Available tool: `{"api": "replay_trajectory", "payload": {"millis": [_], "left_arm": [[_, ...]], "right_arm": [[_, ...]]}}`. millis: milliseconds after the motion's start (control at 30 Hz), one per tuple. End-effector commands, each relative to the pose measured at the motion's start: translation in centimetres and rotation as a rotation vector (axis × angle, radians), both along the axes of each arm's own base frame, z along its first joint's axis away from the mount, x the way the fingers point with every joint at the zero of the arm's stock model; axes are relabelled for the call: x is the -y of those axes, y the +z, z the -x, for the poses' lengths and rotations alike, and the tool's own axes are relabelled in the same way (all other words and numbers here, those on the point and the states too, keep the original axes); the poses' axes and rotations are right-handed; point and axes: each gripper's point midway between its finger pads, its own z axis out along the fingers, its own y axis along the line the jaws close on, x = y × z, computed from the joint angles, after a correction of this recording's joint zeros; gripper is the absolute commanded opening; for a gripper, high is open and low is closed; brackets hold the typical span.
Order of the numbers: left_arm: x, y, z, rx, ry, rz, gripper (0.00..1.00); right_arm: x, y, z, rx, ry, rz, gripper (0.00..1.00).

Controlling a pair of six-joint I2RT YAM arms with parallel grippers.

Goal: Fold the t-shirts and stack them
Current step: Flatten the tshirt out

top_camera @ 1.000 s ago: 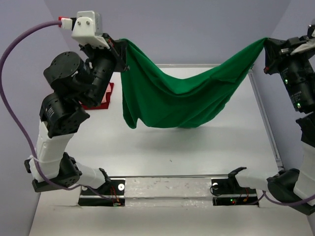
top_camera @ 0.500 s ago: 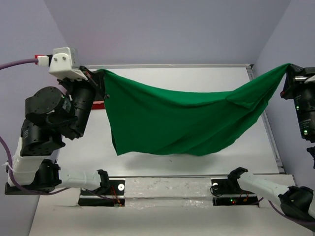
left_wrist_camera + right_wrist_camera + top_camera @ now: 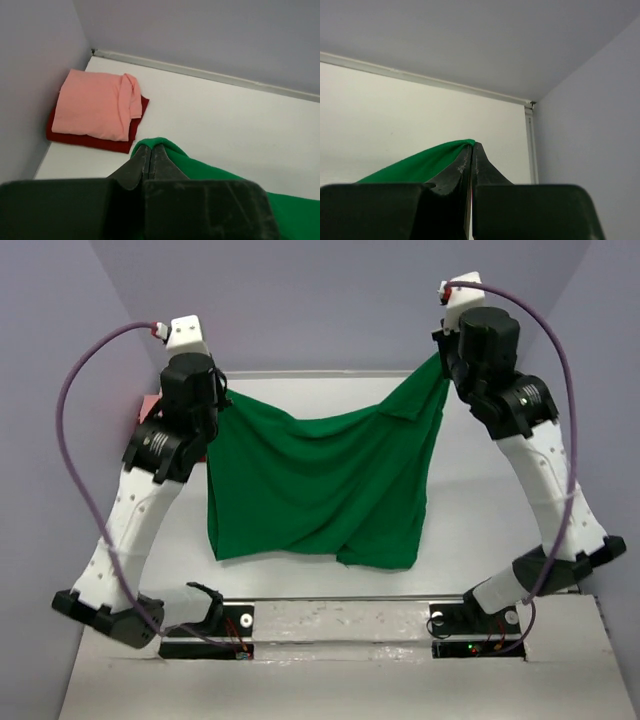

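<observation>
The left wrist view alone plainly shows the folded stack at its upper left: one salmon pink shirt [image 3: 95,107] lying on one dark red shirt [image 3: 87,141]. The top view shows the one green t-shirt [image 3: 320,490] hanging mid-frame over the table [image 3: 480,540]. The left gripper [image 3: 151,150] and the right gripper [image 3: 472,147] each pinch an upper corner of it. Three shirts, two grippers.
</observation>
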Motion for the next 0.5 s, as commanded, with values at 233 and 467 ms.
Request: {"api": "replay_trajectory", "payload": {"millis": [233, 467], "left_arm": [[-0.6, -11.3, -18.2, -0.243, -0.031, 0.058, 0.0], [-1.2, -12.8, -24.2, -0.228, -0.035, 0.061, 0.0]], "right_arm": [[2.6, -9.7, -14.0, -0.247, 0.04, -0.276, 0.0], [2.9, -16.9, -18.7, -0.4, 0.122, -0.387, 0.0]]}}
